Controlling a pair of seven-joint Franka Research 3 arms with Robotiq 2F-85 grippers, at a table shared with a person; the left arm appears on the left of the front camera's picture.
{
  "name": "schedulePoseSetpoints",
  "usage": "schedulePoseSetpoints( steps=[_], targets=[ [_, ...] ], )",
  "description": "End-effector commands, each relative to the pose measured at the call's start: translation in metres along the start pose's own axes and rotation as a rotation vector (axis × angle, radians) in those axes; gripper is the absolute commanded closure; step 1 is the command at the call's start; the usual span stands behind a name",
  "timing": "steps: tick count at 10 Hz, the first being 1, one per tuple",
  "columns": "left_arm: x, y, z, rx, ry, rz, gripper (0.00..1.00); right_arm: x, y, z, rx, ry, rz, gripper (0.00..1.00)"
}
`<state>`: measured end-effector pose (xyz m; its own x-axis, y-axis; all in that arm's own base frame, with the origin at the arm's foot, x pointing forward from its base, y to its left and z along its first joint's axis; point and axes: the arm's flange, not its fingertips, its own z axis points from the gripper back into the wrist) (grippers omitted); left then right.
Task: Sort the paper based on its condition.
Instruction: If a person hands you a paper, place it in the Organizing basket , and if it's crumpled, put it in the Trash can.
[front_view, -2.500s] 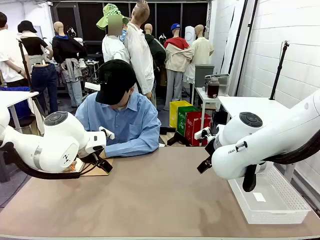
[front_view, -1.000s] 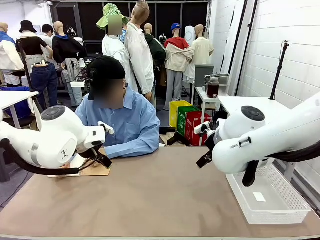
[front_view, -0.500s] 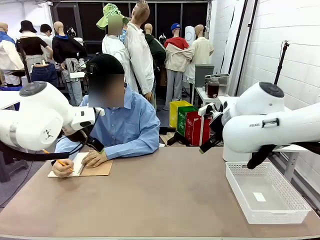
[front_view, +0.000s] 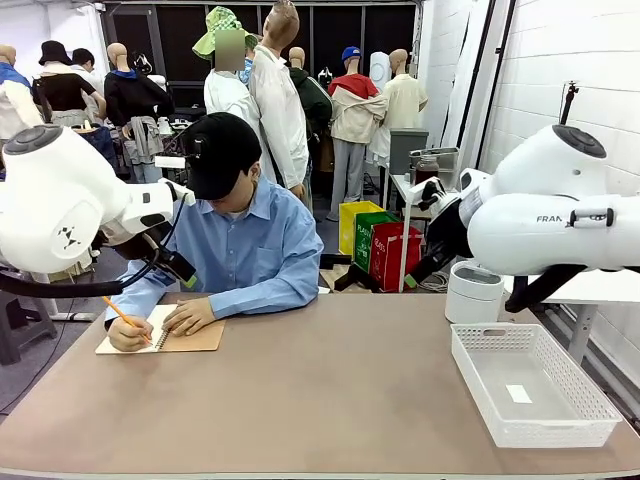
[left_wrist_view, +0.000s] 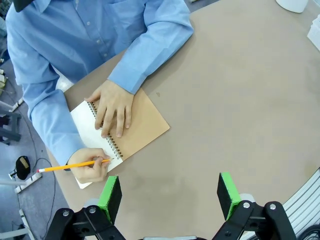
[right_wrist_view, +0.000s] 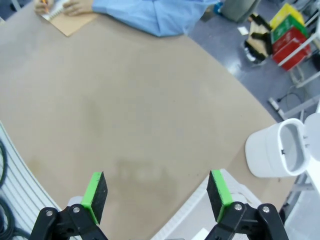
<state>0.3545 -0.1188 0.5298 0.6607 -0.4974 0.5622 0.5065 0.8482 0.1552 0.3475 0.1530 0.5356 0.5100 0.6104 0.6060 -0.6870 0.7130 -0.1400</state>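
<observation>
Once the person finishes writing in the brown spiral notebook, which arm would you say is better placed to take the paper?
Probably the left arm: its open jaws hang above the brown spiral notebook under the person's hands. The right arm, jaws open, sits by the white mesh basket.

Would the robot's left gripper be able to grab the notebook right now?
Probably not yet. The left gripper hangs open above the table, but the person's resting hand lies flat on the notebook and the writing hand holds a pencil on its page.
</observation>
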Motion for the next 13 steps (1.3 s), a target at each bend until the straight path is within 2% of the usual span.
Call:
schedulePoseSetpoints(
  steps=[1,9,10,13],
  targets=[
    [0.007,0.008,0.008,0.023,0.034,-0.025,0.00,0.015,-0.006,0.004,-0.008,0.035,0.033,0.00],
    [0.009,0.006,0.015,0.062,0.042,-0.027,0.00,0.026,-0.001,0.004,-0.020,0.037,0.065,0.00],
    [0.011,0.007,0.015,0.024,0.030,-0.010,0.00,0.026,-0.001,0.003,-0.013,0.034,0.058,0.00],
    [0.011,0.007,0.015,0.024,0.030,-0.010,0.00,0.024,0.002,0.008,-0.014,0.028,0.043,0.00]
  ],
)
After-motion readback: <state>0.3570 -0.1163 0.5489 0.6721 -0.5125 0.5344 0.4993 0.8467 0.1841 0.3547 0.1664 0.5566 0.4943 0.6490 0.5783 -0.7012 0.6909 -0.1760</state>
